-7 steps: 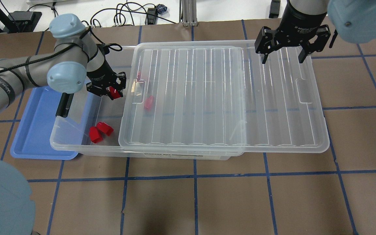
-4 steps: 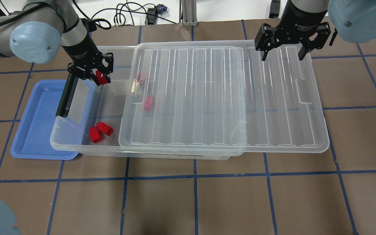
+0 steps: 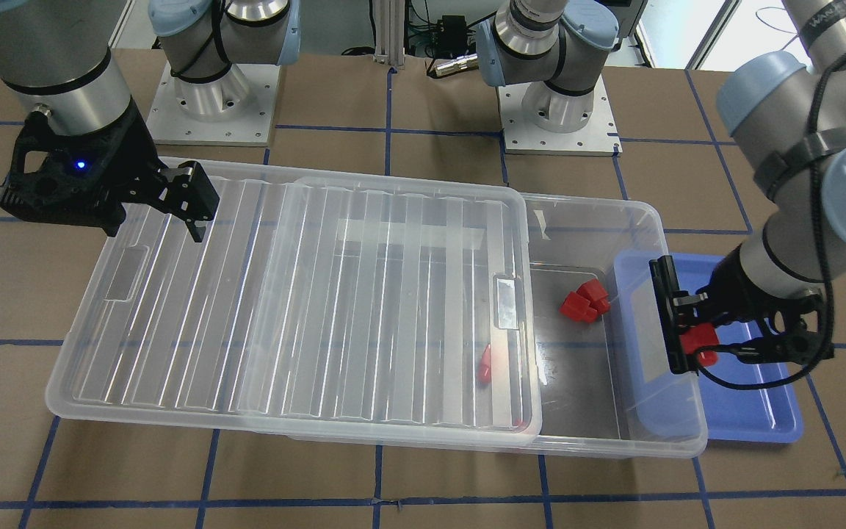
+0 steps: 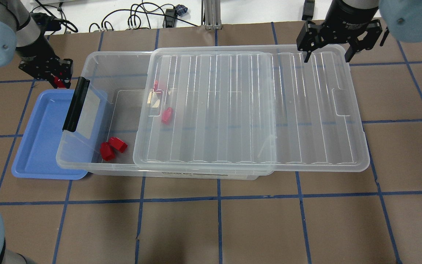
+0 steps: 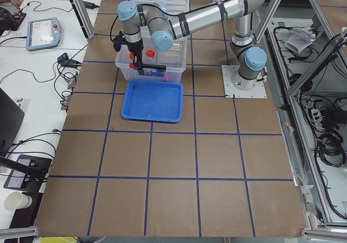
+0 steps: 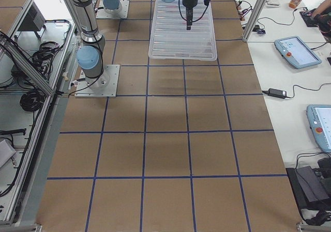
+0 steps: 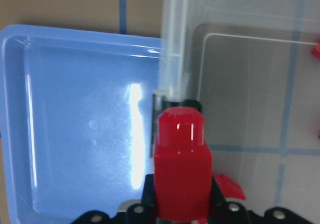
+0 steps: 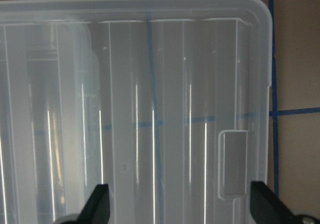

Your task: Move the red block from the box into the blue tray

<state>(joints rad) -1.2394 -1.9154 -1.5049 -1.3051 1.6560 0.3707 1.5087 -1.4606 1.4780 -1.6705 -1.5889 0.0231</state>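
My left gripper is shut on a red block and holds it in the air just outside the box's latch end, over the far edge of the blue tray. The left wrist view shows the red block stub-forward above the blue tray. The clear box has its ribbed lid slid to the right. Two red blocks lie in the box's open end and two more lie under the lid. My right gripper is open and empty over the lid's far right corner.
The box's black latch bar and folded flap overhang the blue tray's right side. In the front view the latch bar stands right beside my left gripper. Cables lie beyond the table's far edge.
My left gripper has carried the red block up out of the box and leftward, past the latch bar, to the tray's far edge. My right gripper has shifted slightly right and farther.
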